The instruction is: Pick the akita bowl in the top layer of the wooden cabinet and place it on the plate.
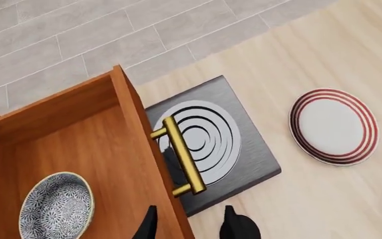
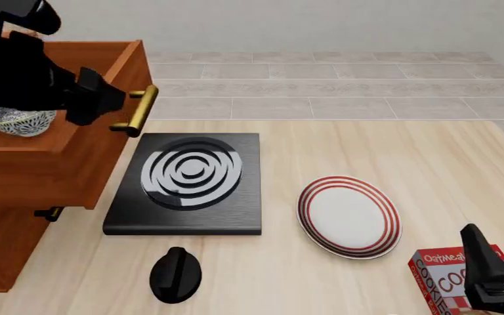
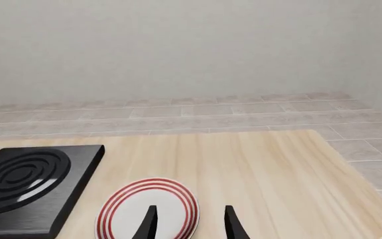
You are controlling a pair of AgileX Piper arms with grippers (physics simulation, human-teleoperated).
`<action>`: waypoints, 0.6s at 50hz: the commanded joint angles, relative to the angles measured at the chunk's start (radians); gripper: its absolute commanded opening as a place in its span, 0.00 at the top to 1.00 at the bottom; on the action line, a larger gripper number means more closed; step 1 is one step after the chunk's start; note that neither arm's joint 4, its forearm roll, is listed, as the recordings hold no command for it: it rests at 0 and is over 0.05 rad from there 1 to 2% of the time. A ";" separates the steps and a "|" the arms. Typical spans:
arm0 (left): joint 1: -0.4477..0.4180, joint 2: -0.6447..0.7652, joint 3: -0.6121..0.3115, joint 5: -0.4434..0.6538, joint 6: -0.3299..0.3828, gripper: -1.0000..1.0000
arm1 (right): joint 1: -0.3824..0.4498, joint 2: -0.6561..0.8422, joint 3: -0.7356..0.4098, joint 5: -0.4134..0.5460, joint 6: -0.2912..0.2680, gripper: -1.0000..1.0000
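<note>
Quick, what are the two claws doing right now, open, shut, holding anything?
Left gripper: open, empty, above the pulled-out top layer.
Right gripper: open, holding nothing.

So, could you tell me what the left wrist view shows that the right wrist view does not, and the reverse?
Only the left wrist view shows the akita bowl lying in the pulled-out top layer, with its brass handle and the open left gripper. Only the right wrist view shows the back wall and the open right gripper. Both show the plate, the black slab with spiral rings, and the table.
</note>
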 commanded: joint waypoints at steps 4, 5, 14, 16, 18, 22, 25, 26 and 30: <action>0.047 0.018 -0.082 0.026 0.036 0.00 | 0.002 0.011 0.002 -0.012 0.000 0.00; 0.047 0.018 -0.082 0.026 0.036 0.00 | 0.002 0.011 0.002 -0.013 0.000 0.00; 0.117 0.021 -0.094 0.040 0.078 0.00 | 0.006 0.021 0.002 -0.022 -0.004 0.00; 0.126 0.021 -0.097 0.043 0.083 0.00 | 0.007 0.020 0.001 -0.021 -0.006 0.00; 0.140 0.023 -0.110 0.050 0.091 0.00 | 0.008 0.017 0.001 -0.017 -0.006 0.00; 0.150 0.037 -0.138 0.067 0.089 0.00 | 0.009 0.014 0.000 -0.015 -0.008 0.00; 0.162 0.046 -0.159 0.073 0.091 0.00 | 0.009 0.013 0.000 -0.014 -0.008 0.00; 0.166 0.056 -0.175 0.077 0.090 0.00 | 0.010 0.012 -0.001 -0.012 -0.008 0.00; 0.178 0.073 -0.214 0.087 0.093 0.00 | 0.010 0.016 0.000 -0.017 -0.008 0.00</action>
